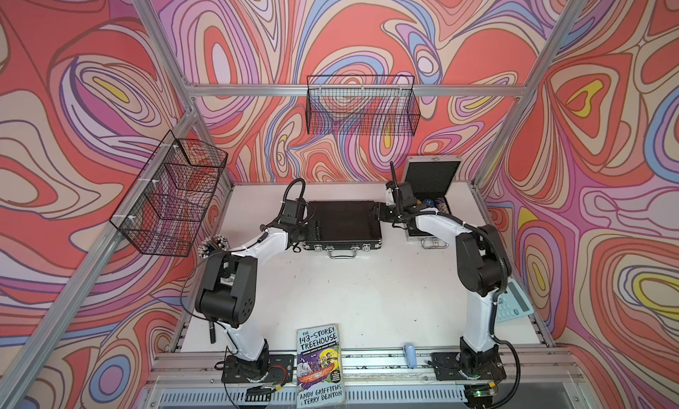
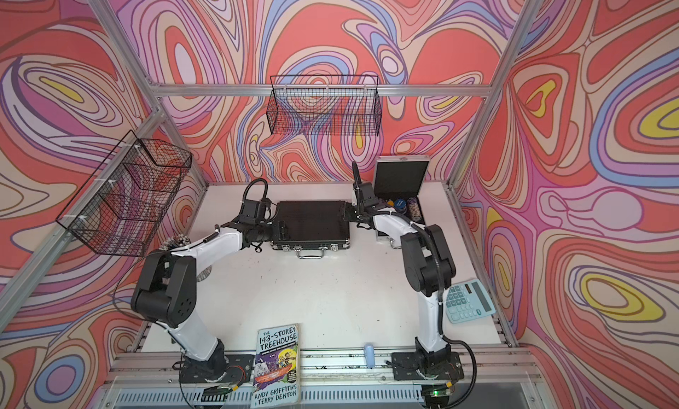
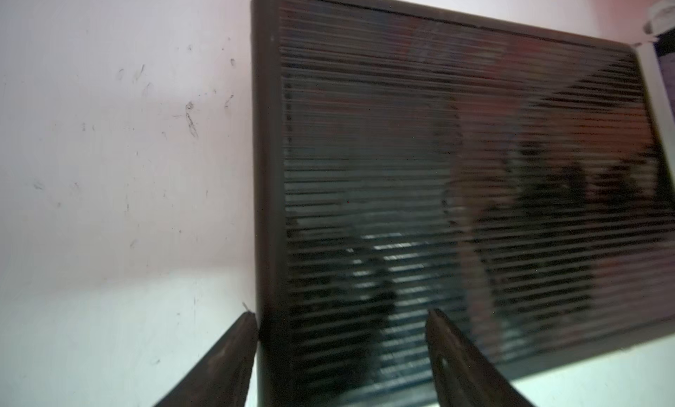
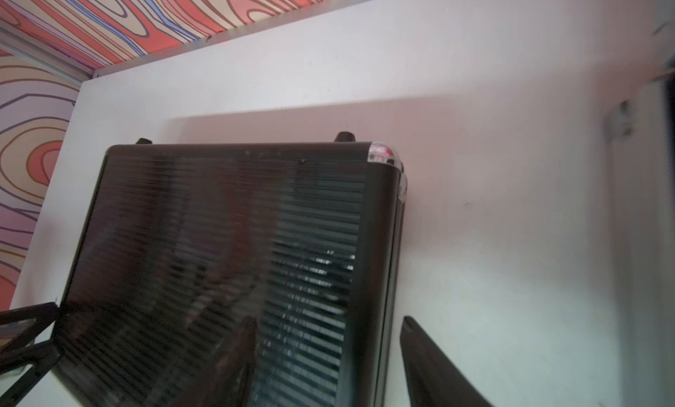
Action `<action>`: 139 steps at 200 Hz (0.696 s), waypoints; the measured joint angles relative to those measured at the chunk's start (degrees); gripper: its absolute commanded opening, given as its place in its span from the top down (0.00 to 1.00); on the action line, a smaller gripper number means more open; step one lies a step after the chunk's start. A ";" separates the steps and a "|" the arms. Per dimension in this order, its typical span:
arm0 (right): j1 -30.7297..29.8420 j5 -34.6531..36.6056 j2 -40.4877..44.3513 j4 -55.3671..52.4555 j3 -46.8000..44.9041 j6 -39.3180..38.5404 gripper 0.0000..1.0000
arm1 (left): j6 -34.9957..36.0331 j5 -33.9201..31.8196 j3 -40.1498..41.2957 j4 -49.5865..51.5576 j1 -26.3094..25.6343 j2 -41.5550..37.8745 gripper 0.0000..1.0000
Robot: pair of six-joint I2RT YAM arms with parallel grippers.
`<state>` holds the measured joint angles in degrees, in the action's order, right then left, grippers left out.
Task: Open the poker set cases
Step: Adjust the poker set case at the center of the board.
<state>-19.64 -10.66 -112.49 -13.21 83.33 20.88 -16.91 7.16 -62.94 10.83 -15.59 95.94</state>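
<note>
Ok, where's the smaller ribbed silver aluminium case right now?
In both top views the silver aluminium case stands open, lid raised, at the white table's far right corner, just right of the wide black case.

Worktop [image 1: 349, 297] is lying bare before black case [image 1: 343, 220]; open silver case [image 1: 431, 175] is crowding the gap at its right; book [image 1: 319, 363] is occupying front edge.

On the black case [image 3: 438, 167] you see a finely ribbed lid, glossy enough to throw blurred reflections, a smoother and duller black edge band, and a mirror-bright corner cap [image 4: 380, 153]. Its handle [image 1: 342, 254] and latches [image 1: 318, 247] look like polished metal. The silver case [image 1: 430, 175] shows you matt black lining in a pale metal frame, and the white table [image 1: 349, 297] is matt and scuffed.
</note>
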 measured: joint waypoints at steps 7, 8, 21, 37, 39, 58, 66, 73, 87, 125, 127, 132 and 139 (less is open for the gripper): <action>-0.17 0.17 2.56 0.50 -2.10 -0.22 0.35 | 0.83 -0.55 0.11 0.48 -0.85 -1.75 0.27; -0.22 0.20 3.15 0.63 -2.58 -0.26 0.35 | 0.87 -0.57 0.11 0.52 -0.96 -1.95 0.27; -0.70 0.96 8.13 1.64 -6.97 -0.35 0.35 | 2.34 -1.90 0.11 1.27 -2.95 -5.03 0.27; -3.13 2.19 12.48 3.32 -11.67 -0.22 0.35 | 3.96 -3.87 0.11 2.56 -5.60 -7.89 0.27; -3.63 2.27 12.98 3.61 -12.35 -0.04 0.35 | 4.28 -4.17 0.11 2.73 -5.97 -8.20 0.27; -8.46 1.81 16.11 6.86 -18.43 1.64 0.35 | 5.97 -5.60 0.24 4.48 -8.61 -9.81 0.27; -10.49 1.29 16.81 8.44 -20.90 2.71 0.35 | 6.47 -5.86 0.57 5.09 -9.20 -10.36 0.27; -12.04 0.76 17.22 10.29 -23.37 3.78 0.35 | 6.97 -6.16 1.03 5.92 -9.62 -10.95 0.27; -14.03 -0.33 17.33 13.73 -27.67 6.19 0.35 | 7.85 -6.43 2.12 7.65 -10.01 -12.41 0.27; -16.63 -1.97 13.05 22.97 -33.11 12.20 0.34 | 8.74 -6.86 6.21 8.98 -10.25 -17.46 0.27; -16.74 -2.12 12.61 23.52 -33.16 12.52 0.34 | 8.74 -6.86 6.47 8.94 -10.25 -17.70 0.27; -16.92 -2.27 11.43 24.98 -33.20 13.27 0.34 | 8.57 -6.84 7.06 8.76 -10.25 -17.99 0.27; -17.20 -2.36 9.99 26.71 -33.22 14.10 0.34 | 8.22 -6.80 7.82 8.28 -10.25 -18.14 0.27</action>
<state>-36.84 -13.02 -102.50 13.50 50.11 34.98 -8.69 0.36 -55.11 19.11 -25.85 77.80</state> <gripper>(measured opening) 0.657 0.733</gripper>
